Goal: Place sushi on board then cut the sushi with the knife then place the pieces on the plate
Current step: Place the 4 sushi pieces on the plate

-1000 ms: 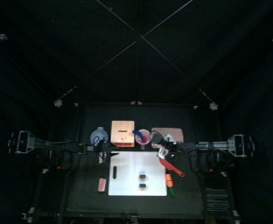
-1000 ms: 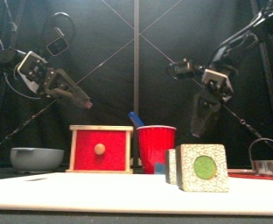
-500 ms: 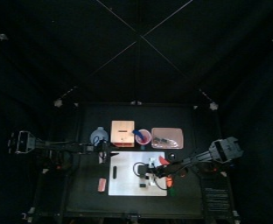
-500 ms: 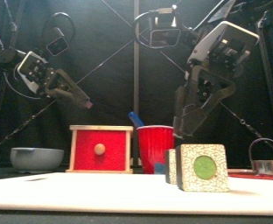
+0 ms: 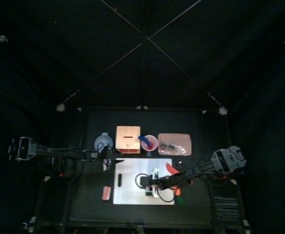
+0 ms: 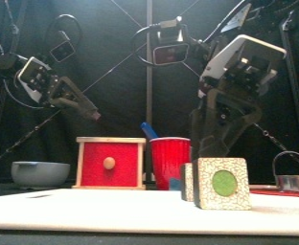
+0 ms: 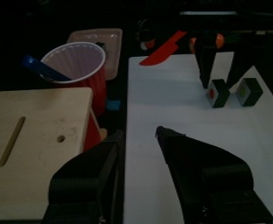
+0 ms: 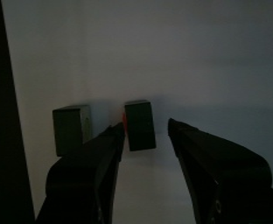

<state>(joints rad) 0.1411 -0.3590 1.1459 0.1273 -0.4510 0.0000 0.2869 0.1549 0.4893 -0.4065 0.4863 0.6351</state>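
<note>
Since the right arm alone reaches over the board [image 5: 131, 192], we log it as the working arm. Nearest the front of the worktop [image 5: 90, 210], two sushi pieces stand apart on the board: one piece [image 8: 140, 118] directly under the right gripper [image 8: 143, 129], the other piece [image 8: 71, 129] just beside, outside the jaws. Gripper wide, holding nothing; jaws flank the first piece across its short side, long side running along the jaws. Cutting looks done, we judge; next is the pick. Further back, a red knife [image 7: 163, 50] lies by the board's rear right corner. Beyond it the plate [image 5: 174, 143], a dark item on it, on the right arm's side. Left gripper [image 7: 136, 136] rests raised near the box [image 6: 111, 163], jaws parted, empty.
</note>
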